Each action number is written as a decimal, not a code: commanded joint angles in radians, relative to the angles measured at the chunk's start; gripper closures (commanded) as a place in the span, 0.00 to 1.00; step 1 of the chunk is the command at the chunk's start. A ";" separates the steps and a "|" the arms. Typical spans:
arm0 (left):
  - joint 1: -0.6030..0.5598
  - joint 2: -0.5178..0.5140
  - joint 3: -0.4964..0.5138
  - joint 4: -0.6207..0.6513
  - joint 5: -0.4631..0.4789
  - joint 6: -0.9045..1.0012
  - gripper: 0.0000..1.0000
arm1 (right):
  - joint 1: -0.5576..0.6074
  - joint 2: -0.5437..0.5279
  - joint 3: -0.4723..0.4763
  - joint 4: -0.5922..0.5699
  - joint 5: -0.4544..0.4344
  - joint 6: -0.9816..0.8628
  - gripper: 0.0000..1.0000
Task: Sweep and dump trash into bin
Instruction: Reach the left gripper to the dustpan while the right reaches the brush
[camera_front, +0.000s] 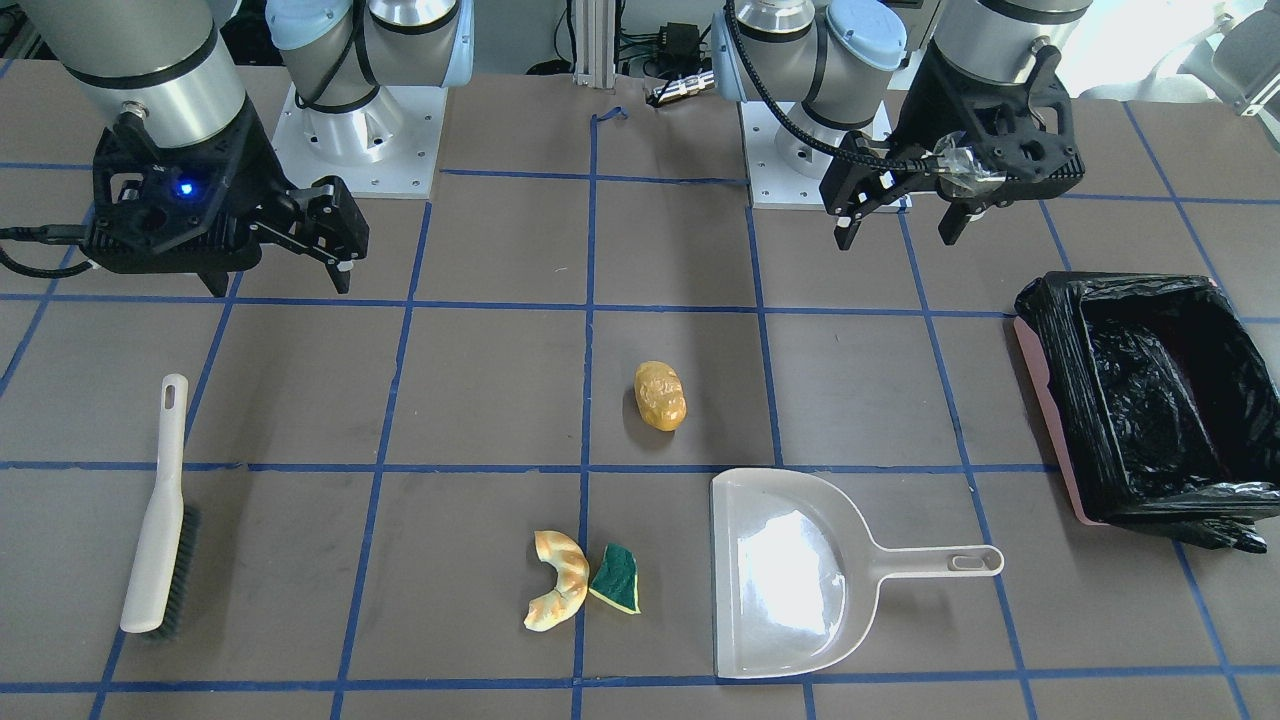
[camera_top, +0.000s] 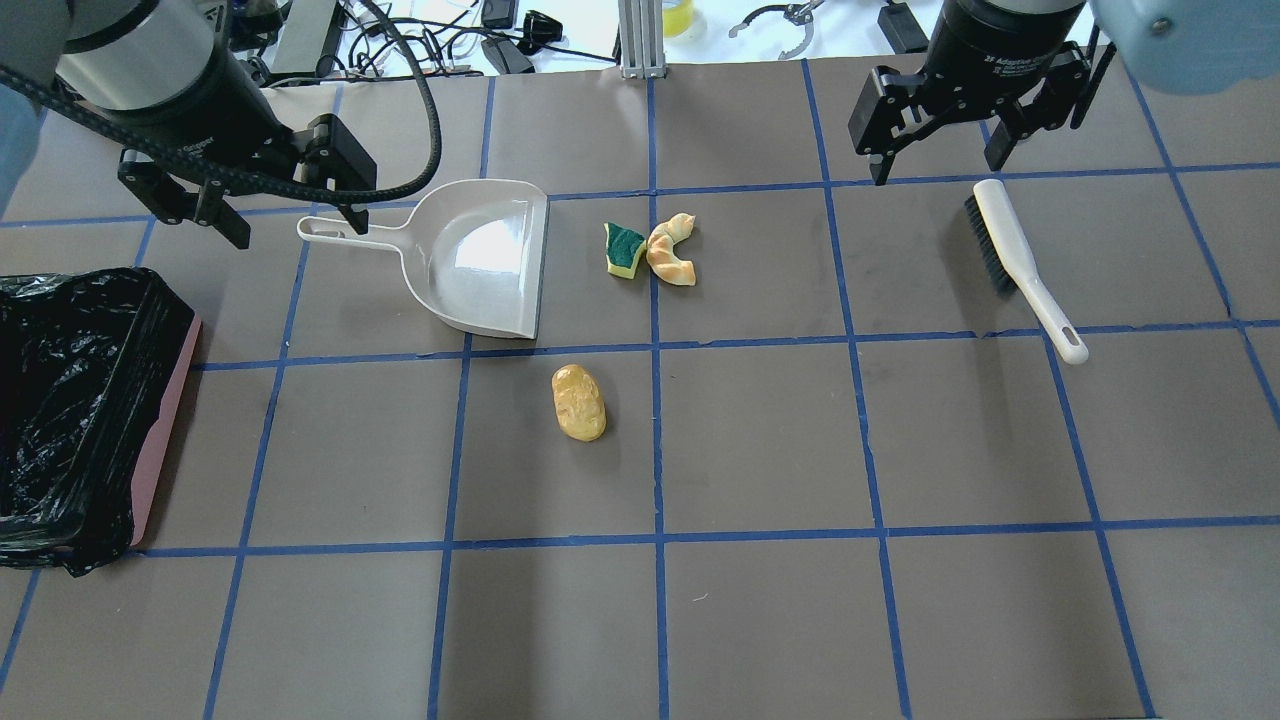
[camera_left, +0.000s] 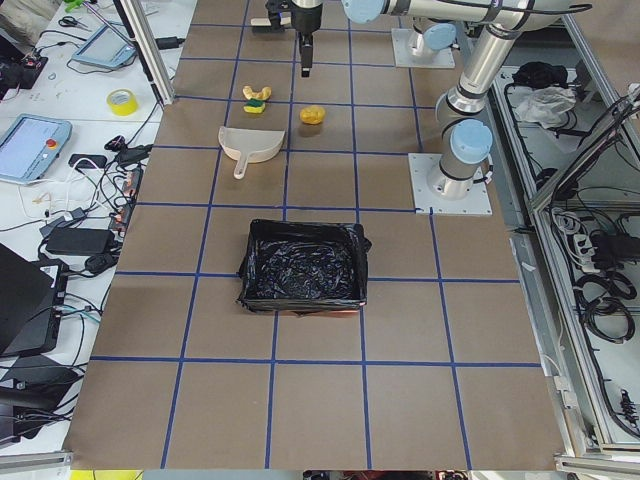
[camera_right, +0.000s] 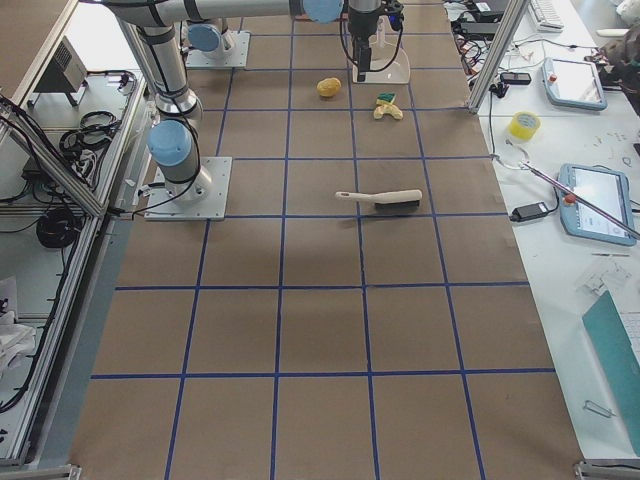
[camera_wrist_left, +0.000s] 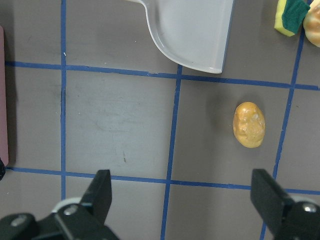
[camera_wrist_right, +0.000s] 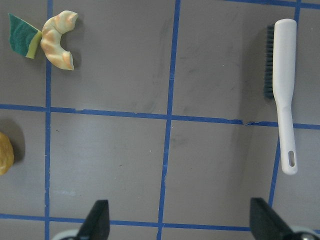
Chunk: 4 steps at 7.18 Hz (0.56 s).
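The trash lies on the brown table. It is a yellow-brown potato-like lump (camera_front: 660, 396) (camera_top: 579, 402) (camera_wrist_left: 249, 124), a tan croissant piece (camera_front: 556, 594) (camera_top: 672, 250) (camera_wrist_right: 58, 39) and a green sponge wedge (camera_front: 616, 578) (camera_top: 624, 248) (camera_wrist_right: 22, 36) touching it. The pink bin (camera_front: 1060, 380) (camera_top: 165, 430) with its black bag stands at the table's left end. My left gripper (camera_front: 897, 238) (camera_top: 295, 225) (camera_wrist_left: 182, 200) is open and empty, raised above bare table between the bin and the lump. My right gripper (camera_front: 278, 283) (camera_top: 938, 168) (camera_wrist_right: 180, 222) is open and empty, raised near the brush.
A beige dustpan (camera_front: 790, 575) (camera_top: 480, 255) (camera_wrist_left: 195, 30) lies flat, its mouth facing the sponge and croissant. A white brush (camera_front: 155, 520) (camera_top: 1020, 265) (camera_wrist_right: 282, 90) lies on the right side. Blue tape lines grid the table.
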<state>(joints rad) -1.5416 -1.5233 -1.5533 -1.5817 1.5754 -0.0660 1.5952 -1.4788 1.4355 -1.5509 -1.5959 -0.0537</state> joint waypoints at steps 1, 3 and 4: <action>0.000 0.000 -0.002 0.000 0.000 0.000 0.00 | -0.003 0.006 0.003 0.003 -0.001 -0.003 0.00; 0.000 0.000 -0.001 0.000 0.000 0.003 0.00 | -0.044 0.024 0.011 -0.017 0.002 -0.014 0.00; 0.000 0.002 -0.001 0.000 0.002 0.068 0.00 | -0.122 0.040 0.043 -0.078 0.001 -0.087 0.00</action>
<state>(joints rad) -1.5416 -1.5228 -1.5541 -1.5815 1.5758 -0.0473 1.5440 -1.4552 1.4525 -1.5778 -1.5941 -0.0822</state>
